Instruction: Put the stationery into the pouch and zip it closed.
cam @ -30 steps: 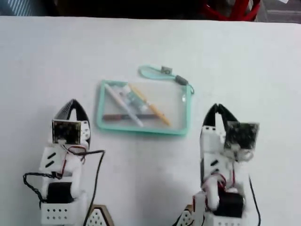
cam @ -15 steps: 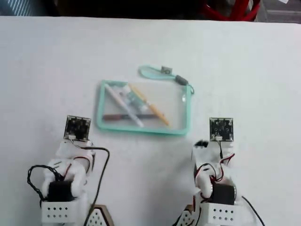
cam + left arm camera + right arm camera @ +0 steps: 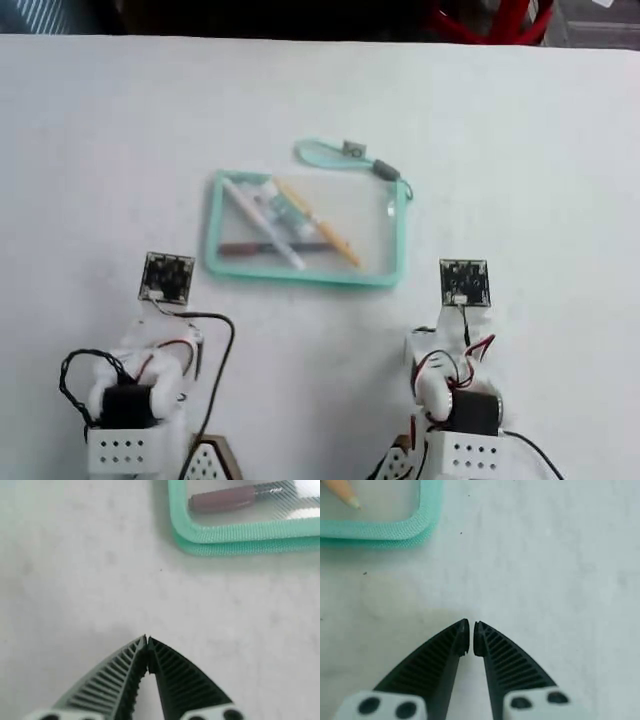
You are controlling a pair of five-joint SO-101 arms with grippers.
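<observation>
A clear pouch with a mint-green border [image 3: 305, 229] lies flat in the middle of the white table, holding an orange pencil [image 3: 315, 221], a white pen [image 3: 262, 221] and a dark red pen [image 3: 270, 248]. Its green wrist strap [image 3: 340, 153] loops off the far right corner. Both arms are folded back at the near edge. My left gripper [image 3: 147, 641] is shut, empty, just short of the pouch's near left corner [image 3: 240, 532]. My right gripper [image 3: 471, 627] is shut and empty near the pouch's near right corner [image 3: 395, 530], where the pencil tip [image 3: 342, 491] shows.
The left arm's base [image 3: 125, 420] and the right arm's base [image 3: 460, 425] stand at the table's near edge, with loose black cable [image 3: 215, 350] by the left one. Bare white tabletop [image 3: 100, 130] surrounds the pouch. Red and dark items [image 3: 490, 18] lie beyond the far edge.
Both arms have drawn back from beside the pouch toward their bases and folded down. The pouch and its contents have not moved.
</observation>
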